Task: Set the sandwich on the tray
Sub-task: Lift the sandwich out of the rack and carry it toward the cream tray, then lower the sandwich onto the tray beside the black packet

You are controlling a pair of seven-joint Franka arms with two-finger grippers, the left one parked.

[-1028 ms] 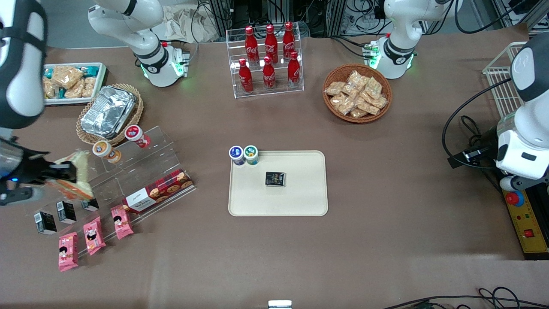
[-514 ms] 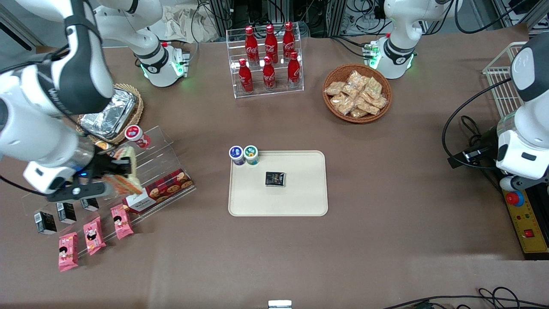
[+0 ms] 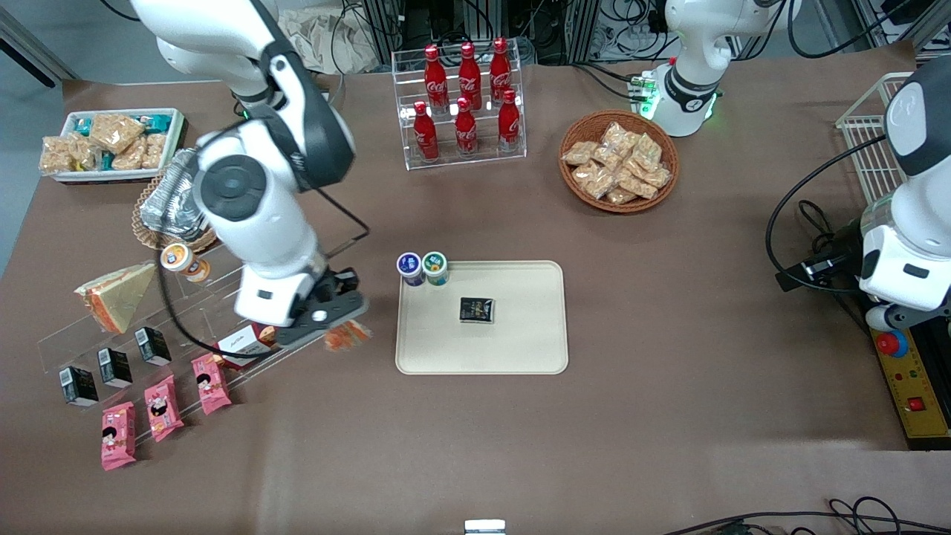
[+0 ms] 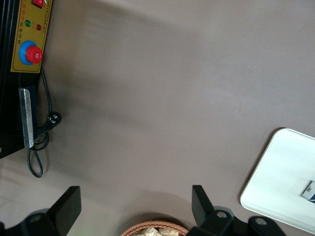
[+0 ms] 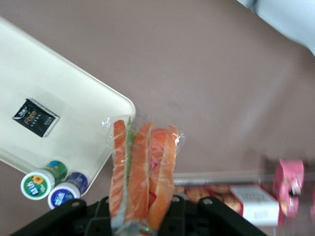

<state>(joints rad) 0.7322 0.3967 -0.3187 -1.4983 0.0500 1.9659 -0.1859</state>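
Clear-wrapped wedge sandwich [image 5: 142,172] in hand [image 5: 147,209] (beside tray [image 3: 520,349])

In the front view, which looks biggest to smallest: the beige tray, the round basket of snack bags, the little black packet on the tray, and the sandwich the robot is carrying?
1. The tray.
2. The basket.
3 and 4. Unsure: the black packet looks small, but the sandwich, held above the table beside the tray, shows only partly under the gripper.
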